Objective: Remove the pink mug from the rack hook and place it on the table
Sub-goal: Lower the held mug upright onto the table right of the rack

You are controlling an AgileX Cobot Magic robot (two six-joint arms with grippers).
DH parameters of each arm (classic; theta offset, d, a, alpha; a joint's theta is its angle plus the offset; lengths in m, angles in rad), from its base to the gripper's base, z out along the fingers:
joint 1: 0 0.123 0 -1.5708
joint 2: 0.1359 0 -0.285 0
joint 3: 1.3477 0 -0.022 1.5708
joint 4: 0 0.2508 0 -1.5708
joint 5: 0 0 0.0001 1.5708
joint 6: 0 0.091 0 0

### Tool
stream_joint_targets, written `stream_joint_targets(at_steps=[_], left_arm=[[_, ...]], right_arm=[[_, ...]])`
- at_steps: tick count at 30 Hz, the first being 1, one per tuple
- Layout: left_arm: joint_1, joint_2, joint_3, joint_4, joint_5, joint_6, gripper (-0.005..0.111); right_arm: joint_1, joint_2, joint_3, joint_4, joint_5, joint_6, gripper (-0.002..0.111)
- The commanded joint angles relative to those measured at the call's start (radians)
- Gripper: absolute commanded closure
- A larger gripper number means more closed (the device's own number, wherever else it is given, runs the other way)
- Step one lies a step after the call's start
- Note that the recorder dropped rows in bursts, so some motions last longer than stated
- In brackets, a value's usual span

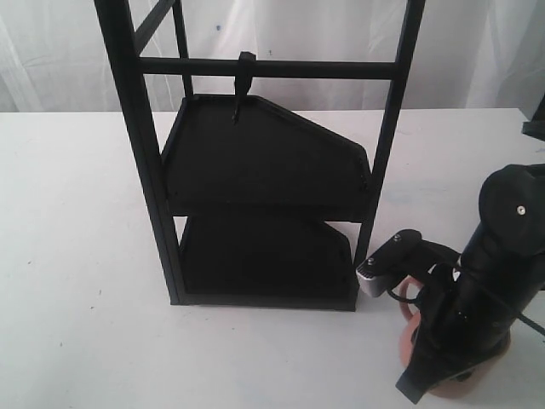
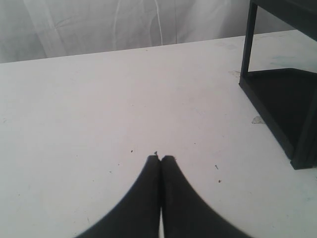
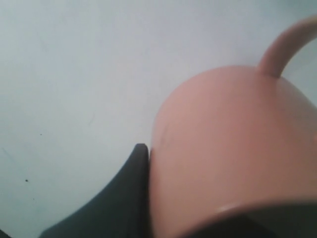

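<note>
pink mug (image 3: 233, 148) | held by right hand (image 3: 148, 163) (rim pinched) | beside rack (image 1: 136, 128)

Left claw (image 2: 160, 158) closed, right claw (image 3: 147, 151) gripping mug (image 3: 233, 144)

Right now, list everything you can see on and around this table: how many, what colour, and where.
pink mug: one, salmon pink, low at the lower right of the exterior view, under the right arm, off the hook
rack hook: one, black, hanging from the rack's upper crossbar, nothing on it
rack: one, black, standing mid-table
tray shelves: two, black, inside the rack, one above the other
table: one, white, a few dark specks
curtain: one, white, behind the table
right arm: one, black, over the mug
right fingers: one showing, black, against the mug's outer wall
left fingers: two, black, closed together over bare table
</note>
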Motion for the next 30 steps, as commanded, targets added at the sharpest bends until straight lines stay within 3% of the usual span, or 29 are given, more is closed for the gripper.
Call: stream_joint_targets(at_steps=[1, 30], left_arm=[[-0.006, -0.005, 0.004, -0.005, 0.003, -0.001, 0.107], [-0.006, -0.005, 0.004, -0.005, 0.003, -0.001, 0.107]], right_arm=[[-0.009, 0.026, 0.002, 0.005, 0.002, -0.013, 0.108], [-0.009, 0.011, 0.001, -0.018, 0.010, -0.003, 0.108]])
